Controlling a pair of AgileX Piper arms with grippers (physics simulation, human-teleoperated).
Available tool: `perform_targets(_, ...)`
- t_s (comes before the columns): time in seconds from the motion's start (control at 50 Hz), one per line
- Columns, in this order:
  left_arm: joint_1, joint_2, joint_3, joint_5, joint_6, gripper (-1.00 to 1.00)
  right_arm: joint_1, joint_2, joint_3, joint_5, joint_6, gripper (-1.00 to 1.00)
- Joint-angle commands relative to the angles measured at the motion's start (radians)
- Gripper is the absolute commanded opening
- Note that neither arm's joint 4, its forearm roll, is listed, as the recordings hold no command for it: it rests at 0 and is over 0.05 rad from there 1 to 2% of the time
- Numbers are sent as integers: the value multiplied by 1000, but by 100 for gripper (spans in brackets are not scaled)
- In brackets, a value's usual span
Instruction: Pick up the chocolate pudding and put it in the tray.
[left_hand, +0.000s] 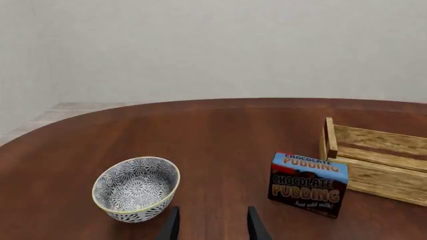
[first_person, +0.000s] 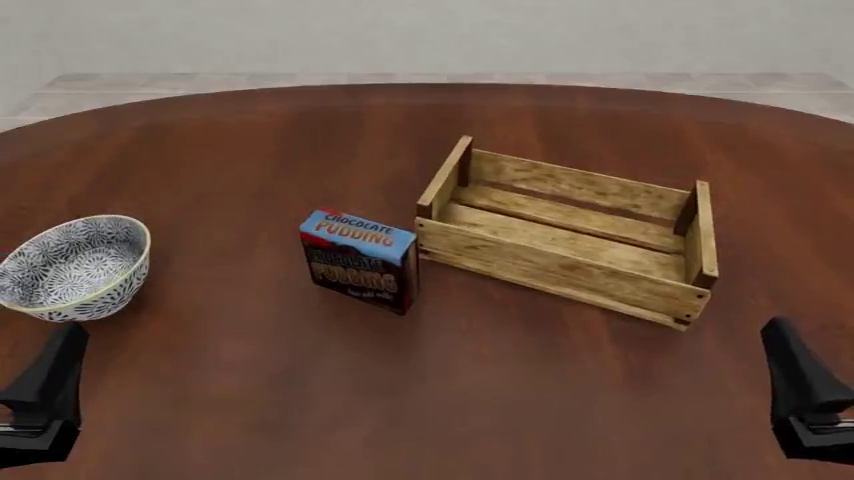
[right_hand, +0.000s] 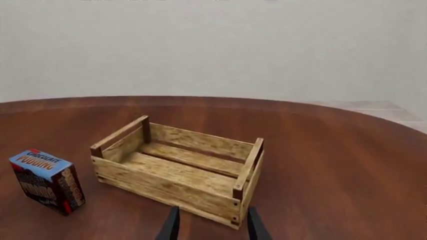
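The chocolate pudding (first_person: 358, 260) is a small carton with a blue top and dark brown front. It stands upright on the table just left of the tray (first_person: 554, 268), a light wooden slatted crate that is empty. The carton is close to the crate's left end board. The pudding also shows in the left wrist view (left_hand: 308, 185) and the right wrist view (right_hand: 47, 181), as does the crate (left_hand: 377, 167) (right_hand: 160, 187). My left gripper (left_hand: 213, 227) is open and empty, near the table's front left. My right gripper (right_hand: 213, 227) is open and empty, near the front right.
A blue-and-white patterned bowl (first_person: 74, 266) stands at the left of the round dark wooden table (first_person: 267, 380), just beyond my left arm (first_person: 47, 395). My right arm (first_person: 807, 400) is at the near right edge. A pale wall lies behind the table.
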Motion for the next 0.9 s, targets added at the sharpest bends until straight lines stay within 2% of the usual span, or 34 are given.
perform_targets(0.02, 0, 0, 0, 0, 0, 100, -4, 43, -55, 27, -13, 100)
perform_targets(0.06, 0, 0, 0, 0, 0, 100, 1, 62, -94, 39, -1, 100)
perform_targets(0.1, 0, 0, 0, 0, 0, 100, -4, 124, -130, 33, -46, 100)
perform_targets(0.12, 0, 0, 0, 0, 0, 100, -4, 126, -131, 31, -46, 100)
perform_targets(0.16, 0, 0, 0, 0, 0, 100, -9, 205, -194, 46, 17, 100)
perform_targets(0.2, 0, 0, 0, 0, 0, 100, -12, 240, -263, 87, 35, 100)
perform_targets(0.24, 0, 0, 0, 0, 0, 100, -19, 242, -314, 123, 8, 100)
perform_targets(0.3, 0, 0, 0, 0, 0, 100, 11, 280, -403, 180, -3, 100)
perform_targets(0.32, 0, 0, 0, 0, 0, 100, 16, 280, -421, 194, 11, 100)
perform_targets(0.36, 0, 0, 0, 0, 0, 100, 34, 306, -461, 211, 22, 100)
perform_targets(0.4, 0, 0, 0, 0, 0, 100, 36, 329, -485, 215, 3, 100)
perform_targets(0.5, 0, 0, 0, 0, 0, 100, 8, 439, -560, 237, -4, 100)
perform_targets(0.54, 0, 0, 0, 0, 0, 100, 95, 567, -610, 262, 3, 100)
perform_targets(0.58, 0, 0, 0, 0, 0, 100, 105, 593, -664, 295, -21, 100)
perform_targets(0.62, 0, 0, 0, 0, 0, 100, 111, 597, -700, 304, -102, 100)
perform_targets(0.66, 0, 0, 0, 0, 0, 100, 138, 610, -723, 307, -115, 100)
perform_targets(0.7, 0, 0, 0, 0, 0, 100, 153, 654, -765, 328, -100, 100)
perform_targets(0.72, 0, 0, 0, 0, 0, 100, 190, 646, -782, 312, -165, 100)
perform_targets(0.74, 0, 0, 0, 0, 0, 100, 217, 663, -799, 323, -170, 100)
perform_targets(0.76, 0, 0, 0, 0, 0, 100, 288, 690, -828, 336, -163, 100)
perform_targets(0.78, 0, 0, 0, 0, 0, 100, 242, 695, -849, 343, -155, 100)
perform_targets(0.8, 0, 0, 0, 0, 0, 100, 264, 713, -868, 353, -146, 100)
perform_targets(0.82, 0, 0, 0, 0, 0, 100, 287, 711, -879, 342, -222, 100)
perform_targets(0.84, 0, 0, 0, 0, 0, 100, 251, 715, -899, 347, -208, 100)
perform_targets(0.86, 0, 0, 0, 0, 0, 100, 293, 761, -922, 368, -203, 100)
perform_targets(0.9, 0, 0, 0, 0, 0, 100, 283, 769, -945, 370, -198, 100)
